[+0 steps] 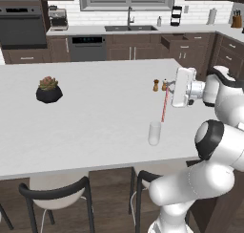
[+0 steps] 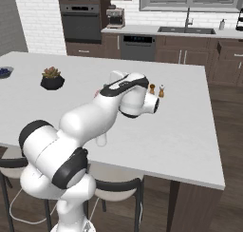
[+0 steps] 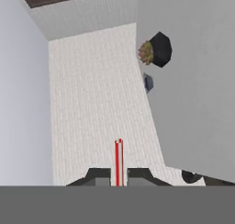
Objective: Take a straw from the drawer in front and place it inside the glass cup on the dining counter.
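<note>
Currently the straw (image 1: 165, 106) is clamped in the claw (image 1: 169, 86), held by its upper end and hanging down over the dining counter (image 1: 95, 117). Long axis is near vertical with a slight tilt: top end at the claw, bottom end angled down and a bit left in the left base view, its tip just to the right of the rim of the glass cup (image 1: 154, 133). The tip isn't inside the cup yet. In the hand view the straw (image 3: 118, 162) runs straight out between the two dark fingertips (image 3: 98, 176), which sit pressed together on it. The cup stands upright on the counter, near the robot-side edge. Just behind the claw are two small brown shakers (image 1: 156, 85), standing side by side on the counter. Well off to the left sits a black pot with a succulent (image 1: 49, 90), also on the counter. Stools (image 1: 57, 191) with black frames are tucked under the near edge. Across the room, on the far cabinet run right of the sink (image 1: 130, 28), the drawer (image 1: 174, 40) stands pulled open.
</note>
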Robot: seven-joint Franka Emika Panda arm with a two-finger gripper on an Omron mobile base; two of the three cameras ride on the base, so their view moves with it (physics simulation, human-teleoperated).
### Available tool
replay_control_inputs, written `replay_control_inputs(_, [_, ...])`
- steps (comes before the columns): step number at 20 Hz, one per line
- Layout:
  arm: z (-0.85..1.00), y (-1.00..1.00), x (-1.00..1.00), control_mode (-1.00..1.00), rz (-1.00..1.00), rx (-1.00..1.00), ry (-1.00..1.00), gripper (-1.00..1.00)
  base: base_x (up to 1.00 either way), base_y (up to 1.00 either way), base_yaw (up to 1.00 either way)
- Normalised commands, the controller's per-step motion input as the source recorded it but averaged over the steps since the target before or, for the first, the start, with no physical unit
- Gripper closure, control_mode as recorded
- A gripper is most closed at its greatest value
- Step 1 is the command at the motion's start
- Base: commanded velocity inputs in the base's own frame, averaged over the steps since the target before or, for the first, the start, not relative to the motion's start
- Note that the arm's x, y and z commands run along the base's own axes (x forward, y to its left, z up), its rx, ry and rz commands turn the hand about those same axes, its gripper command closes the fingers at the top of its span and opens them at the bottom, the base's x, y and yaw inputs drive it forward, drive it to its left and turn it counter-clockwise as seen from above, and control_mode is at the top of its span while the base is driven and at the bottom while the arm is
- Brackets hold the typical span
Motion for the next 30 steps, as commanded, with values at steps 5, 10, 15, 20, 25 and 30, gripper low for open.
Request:
replay_control_inputs(5, [-0.26, 0.00, 0.36, -1.00, -0.12, -0.11, 0.00, 1.00, 0.00, 0.00, 0.00])
replay_control_inputs(10, [-0.27, 0.00, 0.48, -1.00, -0.13, -0.11, 0.00, 1.00, 0.00, 0.00, 0.00])
replay_control_inputs(15, [-0.26, 0.00, 0.52, -1.00, -0.14, -0.10, 0.00, 1.00, 0.00, 0.00, 0.00])
replay_control_inputs(20, [-0.31, 0.00, 0.25, -1.00, -0.14, -0.10, 0.00, 1.00, 0.00, 0.00, 0.00])
replay_control_inputs(25, [-0.32, 0.00, 0.03, -1.00, -0.15, -0.11, 0.00, 1.00, 0.00, 0.00, 0.00])
replay_control_inputs(30, [-0.24, 0.00, 0.23, -1.00, -0.14, -0.08, 0.00, 1.00, 0.00, 0.00, 0.00])
